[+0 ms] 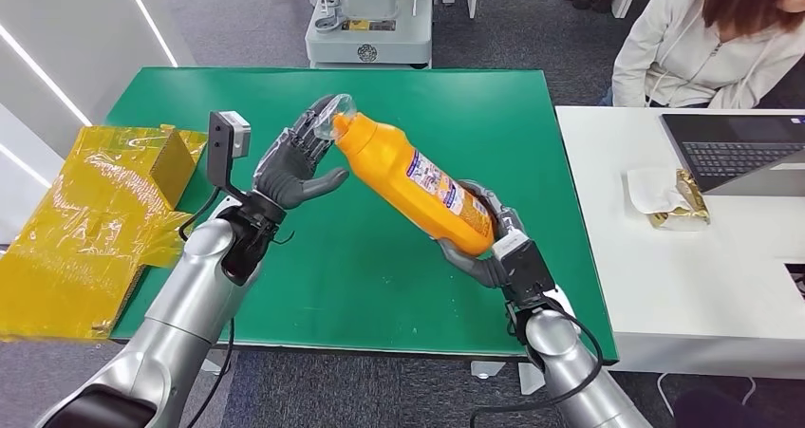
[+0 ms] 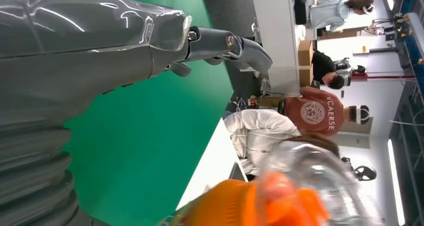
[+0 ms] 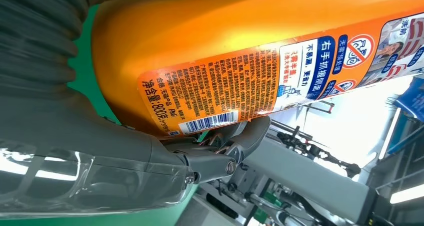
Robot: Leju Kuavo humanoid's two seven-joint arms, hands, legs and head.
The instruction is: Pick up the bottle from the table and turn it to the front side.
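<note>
An orange bottle with a clear cap and a printed label hangs tilted above the green table, cap end up and to the left. My right hand grips its base from below; in the right wrist view the label with barcode on the bottle faces the camera and the hand wraps under it. My left hand is raised beside the cap, fingers spread behind it and thumb apart below the neck. The left wrist view has the blurred bottle close to the hand.
A yellow wrapped box lies at the table's left edge. A white table on the right carries a laptop and a gold packet. A person in white sits behind it. A grey machine stands beyond the green table.
</note>
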